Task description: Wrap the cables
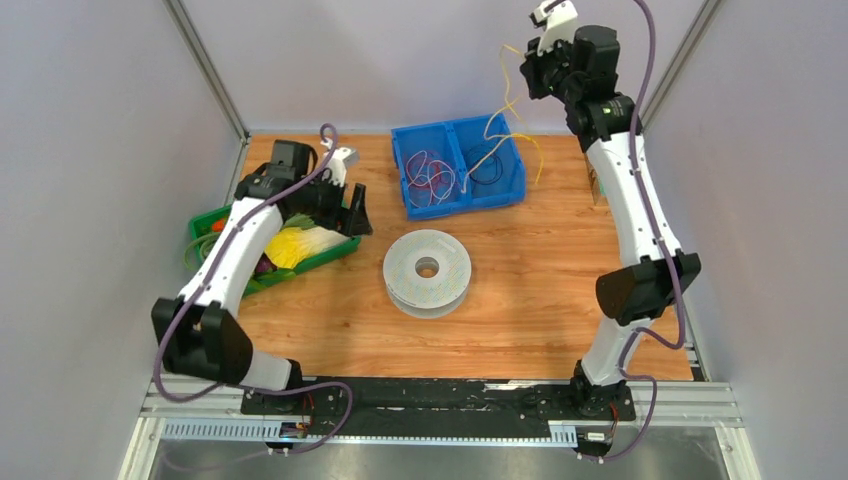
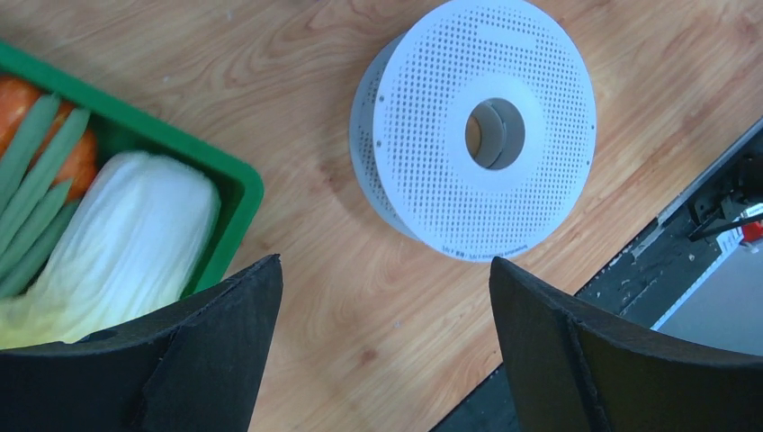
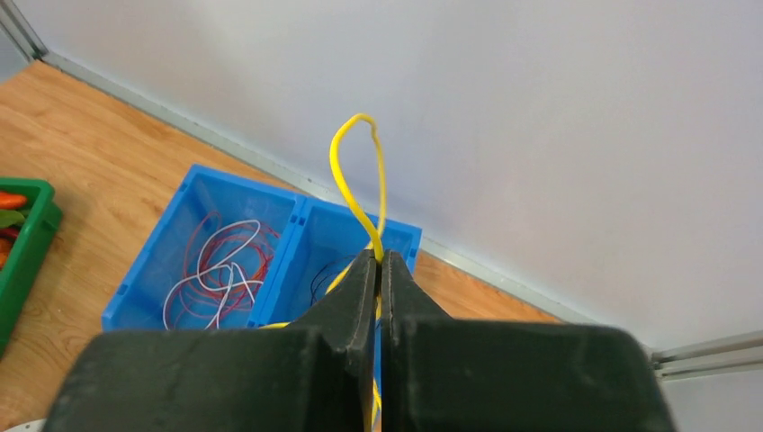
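Note:
My right gripper is raised high above the blue bin at the table's far side, shut on the yellow cable. In the right wrist view the cable loops up out of the closed fingertips and trails down into the bin's right compartment. A white perforated spool lies flat mid-table; it also shows in the left wrist view. My left gripper is open and empty, hovering between the green tray and the spool, its fingers wide apart over bare wood.
The bin's left compartment holds a red and white wire tangle; a thin black wire lies in the right one. A green tray with toy vegetables, including a cabbage, sits at the left. Cage walls surround the table.

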Available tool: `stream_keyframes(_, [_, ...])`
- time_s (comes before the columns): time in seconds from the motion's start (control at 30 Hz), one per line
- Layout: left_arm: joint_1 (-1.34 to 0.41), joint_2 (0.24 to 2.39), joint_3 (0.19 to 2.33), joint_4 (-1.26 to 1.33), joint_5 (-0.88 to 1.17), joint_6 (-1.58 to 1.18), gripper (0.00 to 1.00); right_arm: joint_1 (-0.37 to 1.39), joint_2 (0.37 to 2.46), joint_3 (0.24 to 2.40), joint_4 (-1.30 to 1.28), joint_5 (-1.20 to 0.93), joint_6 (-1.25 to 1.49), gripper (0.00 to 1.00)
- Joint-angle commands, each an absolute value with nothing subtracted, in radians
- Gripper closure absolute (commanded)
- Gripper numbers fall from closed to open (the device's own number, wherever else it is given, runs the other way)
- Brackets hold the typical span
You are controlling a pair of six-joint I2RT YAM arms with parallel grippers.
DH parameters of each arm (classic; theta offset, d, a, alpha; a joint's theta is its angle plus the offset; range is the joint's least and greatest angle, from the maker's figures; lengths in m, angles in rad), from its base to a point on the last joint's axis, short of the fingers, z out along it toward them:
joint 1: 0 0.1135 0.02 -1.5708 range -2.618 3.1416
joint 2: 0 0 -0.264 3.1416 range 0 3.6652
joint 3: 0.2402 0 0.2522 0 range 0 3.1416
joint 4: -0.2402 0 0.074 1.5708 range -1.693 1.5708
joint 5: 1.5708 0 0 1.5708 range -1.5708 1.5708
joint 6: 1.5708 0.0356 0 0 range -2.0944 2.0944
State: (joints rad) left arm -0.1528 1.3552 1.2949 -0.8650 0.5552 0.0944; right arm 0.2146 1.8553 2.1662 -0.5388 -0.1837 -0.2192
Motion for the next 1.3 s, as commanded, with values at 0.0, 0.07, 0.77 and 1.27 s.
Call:
stream_keyframes(0.0, [-0.215,1.5,1.409,-0.766,0.595,0.086,0.07,0.216,1.717,2.175,-0.526,-0.166,-0.248,1.0])
stream_keyframes(0.07, [-0.241,1.581,1.454,-0.746,0.588,0.071,0.07,0.216,1.678,2.16,-0.525,-0.163,-0.261,1.0])
stream_keyframes(0.77, [-0.52,1.844,1.427,-0.641,0.617,0.163,0.2,0.216,1.353,1.95,-0.529,-0.204,-0.172,1.0])
stream_keyframes(1.27, [-0.655,1.76,1.327,-0.66,0.656,0.164,0.23,0.215,1.309,1.898,-0.548,-0.256,-0.11,1.0])
